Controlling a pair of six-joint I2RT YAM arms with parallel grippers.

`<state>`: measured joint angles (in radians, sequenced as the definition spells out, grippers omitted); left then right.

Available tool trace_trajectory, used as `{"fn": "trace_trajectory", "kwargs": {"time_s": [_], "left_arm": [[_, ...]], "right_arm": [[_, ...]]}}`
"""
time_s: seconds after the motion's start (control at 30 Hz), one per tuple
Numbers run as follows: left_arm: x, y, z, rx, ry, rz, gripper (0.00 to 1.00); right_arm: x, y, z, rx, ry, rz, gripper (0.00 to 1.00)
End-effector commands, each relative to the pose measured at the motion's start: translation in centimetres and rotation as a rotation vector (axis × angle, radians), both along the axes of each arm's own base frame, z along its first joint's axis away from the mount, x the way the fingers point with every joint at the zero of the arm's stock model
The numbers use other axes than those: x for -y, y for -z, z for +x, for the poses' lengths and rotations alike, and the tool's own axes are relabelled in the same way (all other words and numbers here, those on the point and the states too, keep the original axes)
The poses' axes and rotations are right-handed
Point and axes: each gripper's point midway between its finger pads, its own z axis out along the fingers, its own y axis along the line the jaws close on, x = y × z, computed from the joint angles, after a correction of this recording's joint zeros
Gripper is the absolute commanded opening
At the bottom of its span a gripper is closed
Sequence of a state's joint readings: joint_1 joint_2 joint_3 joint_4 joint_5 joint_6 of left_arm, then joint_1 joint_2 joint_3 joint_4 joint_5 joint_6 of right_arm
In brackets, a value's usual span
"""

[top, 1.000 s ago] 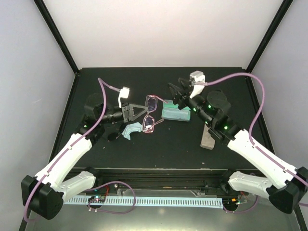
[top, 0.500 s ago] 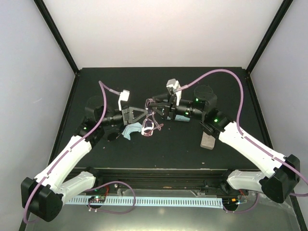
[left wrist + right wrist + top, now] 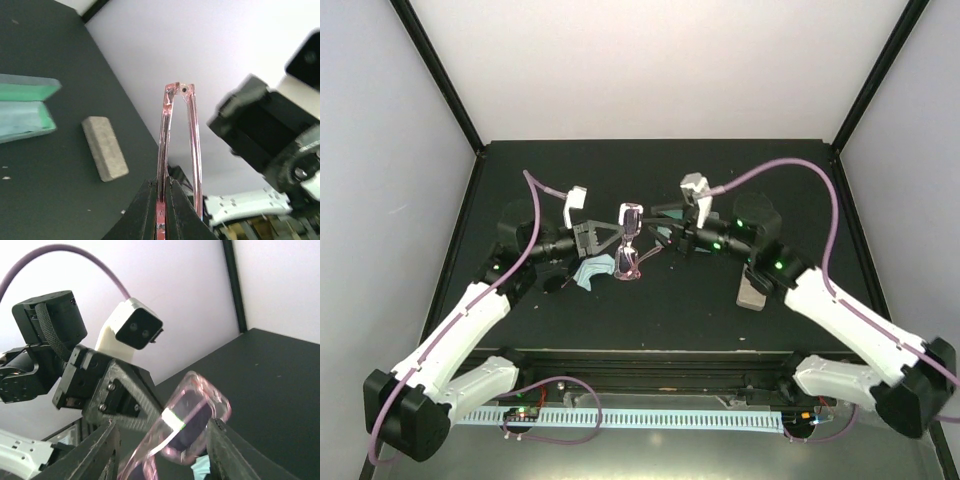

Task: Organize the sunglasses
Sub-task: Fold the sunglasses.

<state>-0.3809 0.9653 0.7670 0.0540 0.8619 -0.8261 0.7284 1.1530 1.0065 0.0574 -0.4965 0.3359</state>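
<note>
- One pair of pink sunglasses (image 3: 629, 240) is clamped in the closed left tool (image 3: 161, 189).
- The right tool (image 3: 163, 440) is about half open, one finger on either side of the frame.

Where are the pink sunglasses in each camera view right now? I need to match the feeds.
Top external: the pink sunglasses are at mid-table, between the two arms' tips.
Left wrist: edge-on, rising from bottom centre, clamped in the left gripper.
Right wrist: lens at lower centre, between the spread fingers of the right gripper.
Shared landmark: the left gripper holding the frame, seen in all three views.
</note>
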Motion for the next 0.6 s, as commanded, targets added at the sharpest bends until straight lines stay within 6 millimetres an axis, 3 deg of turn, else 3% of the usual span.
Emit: {"fn": "trace_trajectory", "kwargs": {"time_s": [0.0,0.13,0.27,0.4,0.57], "left_arm": [[-2.2,-1.0,2.9,0.028,-0.231,0.058,0.02],[-3.9,-1.8,5.3,0.038,-0.405,0.036,0.02],[-3.6,-2.2,6.6,0.06,-0.424,0.039,0.01],[-2.8,-1.8,7.0,0.076,-0.396,0.065,0.01],[-1.7,-1.5,6.4,0.091,-0.333,0.083,0.02]], "right_arm": [[4.5,-2.5,0.3,0.01,0.22,0.16,0.5],[5.9,1.2,0.0,-0.091,0.281,0.127,0.45],[4.1,4.1,-2.8,-0.139,0.086,0.099,0.31],[1.4,4.6,-6.0,-0.151,-0.148,0.105,0.17],[-1.1,4.2,-6.2,-0.175,-0.216,0.124,0.12]]}}
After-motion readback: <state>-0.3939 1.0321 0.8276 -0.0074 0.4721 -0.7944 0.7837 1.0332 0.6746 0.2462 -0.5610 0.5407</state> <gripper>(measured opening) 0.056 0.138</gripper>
